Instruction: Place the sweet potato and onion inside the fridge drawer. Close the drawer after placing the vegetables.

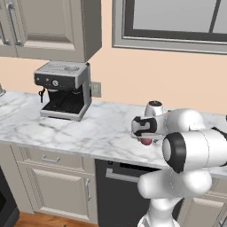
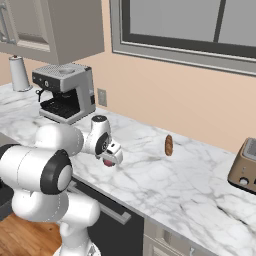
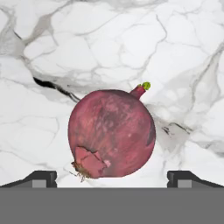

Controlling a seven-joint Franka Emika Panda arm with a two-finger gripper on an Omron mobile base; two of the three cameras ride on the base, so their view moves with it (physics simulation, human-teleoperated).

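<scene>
The onion (image 3: 112, 133), a round reddish-purple ball with a small green sprout, lies on the marble counter directly under my hand. It peeks out below the hand as the onion (image 1: 146, 141) and the onion (image 2: 108, 163). My gripper (image 3: 112, 178) hangs just above it, open, its fingertips (image 3: 41, 177) standing wide on either side of the onion without touching it. The gripper (image 1: 145, 136) points down over the counter's front part. The sweet potato (image 2: 169, 145), an orange-brown tuber, lies farther back on the counter to the right. The fridge drawer is out of view.
A coffee machine (image 1: 63, 90) stands at the back left of the marble counter (image 1: 88, 128). A toaster (image 2: 245, 165) sits at the far right. A dark dishwasher front (image 1: 117, 190) lies below the counter edge. Wall cabinets (image 1: 48, 26) hang above the coffee machine.
</scene>
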